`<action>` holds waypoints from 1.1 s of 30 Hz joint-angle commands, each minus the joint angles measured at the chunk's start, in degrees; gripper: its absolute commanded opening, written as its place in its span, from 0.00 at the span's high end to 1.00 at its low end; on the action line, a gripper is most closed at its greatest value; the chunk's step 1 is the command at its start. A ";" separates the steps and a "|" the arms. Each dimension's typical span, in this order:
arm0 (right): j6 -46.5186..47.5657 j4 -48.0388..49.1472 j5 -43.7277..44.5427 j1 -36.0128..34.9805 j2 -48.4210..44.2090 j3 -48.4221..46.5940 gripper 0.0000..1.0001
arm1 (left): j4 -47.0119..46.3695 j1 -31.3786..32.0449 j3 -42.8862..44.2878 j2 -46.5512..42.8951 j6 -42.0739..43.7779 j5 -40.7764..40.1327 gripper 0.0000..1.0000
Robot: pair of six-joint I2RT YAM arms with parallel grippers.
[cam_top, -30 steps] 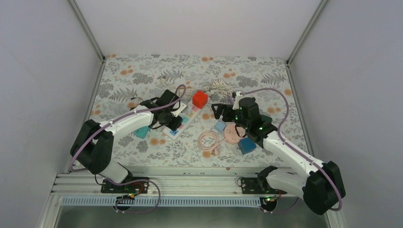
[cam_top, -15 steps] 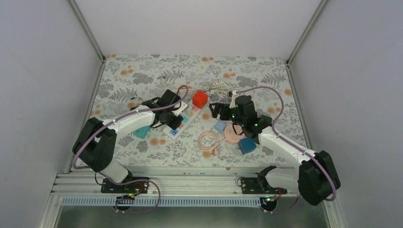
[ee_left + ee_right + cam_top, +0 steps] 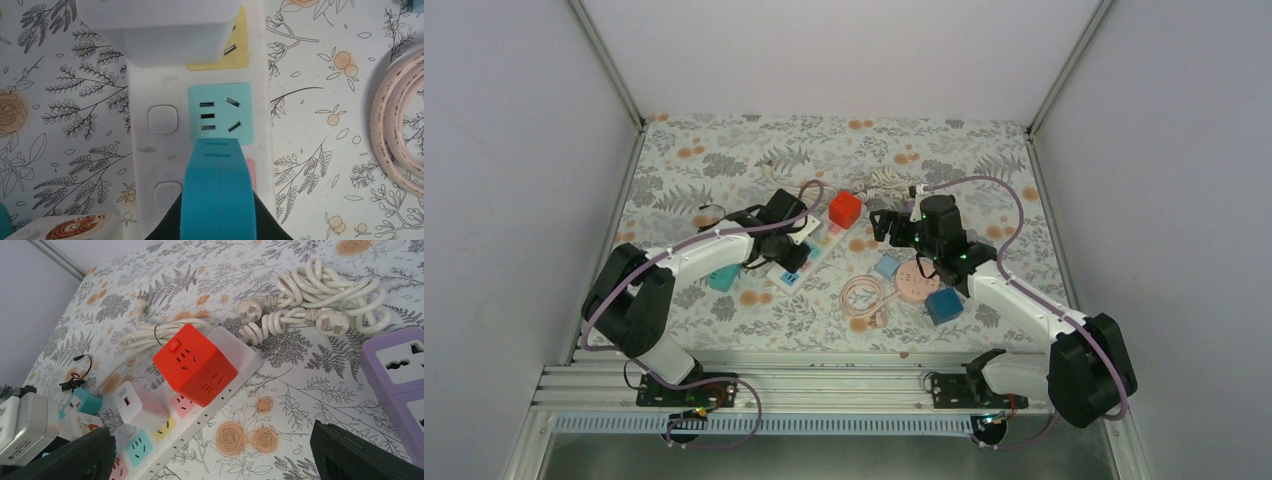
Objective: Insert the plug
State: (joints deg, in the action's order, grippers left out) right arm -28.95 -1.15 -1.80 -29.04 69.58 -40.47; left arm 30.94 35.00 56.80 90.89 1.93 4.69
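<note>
Currently left jaws clamped on teal plug [image 3: 220, 190], tip at teal socket [image 3: 219, 111]; right jaws wide apart, empty.

My left jaws are black, and the plug [image 3: 220, 190] between them is teal. Just ahead of them the strip [image 3: 145, 150] is white, with one socket panel pale turquoise [image 3: 218, 92], the next yellow [image 3: 240, 50], and a pink one [image 3: 250, 175] edging out beside the plug. The adapter [image 3: 155, 30] beyond is white. The bench [image 3: 320, 50] is white, printed with black-line leaves and orange blossoms. Right of these jaws the cable [image 3: 400, 125] is pale pink. Ahead of my black right jaws are a red cube [image 3: 195, 362] and white cords [image 3: 325, 295]; to their right is a lilac block [image 3: 400, 370].
</note>
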 commanded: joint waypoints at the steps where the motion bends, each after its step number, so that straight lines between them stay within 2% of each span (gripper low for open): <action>1: 1.04 0.62 1.32 0.82 0.15 -1.55 0.00 | 3.58 -0.10 1.82 1.01 -1.28 -1.25 0.98; 11: 0.74 0.88 0.37 1.26 0.99 -1.21 0.00 | 6.36 -0.07 4.40 -0.76 -3.11 0.12 0.98; 33: 0.65 0.61 0.70 1.97 1.53 -0.65 0.00 | 3.24 -0.02 1.74 2.66 -3.25 1.27 0.98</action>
State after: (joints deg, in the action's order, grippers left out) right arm -28.71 -1.26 -1.85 -27.59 70.61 -40.51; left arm 35.03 35.00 59.35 92.27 -0.89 5.23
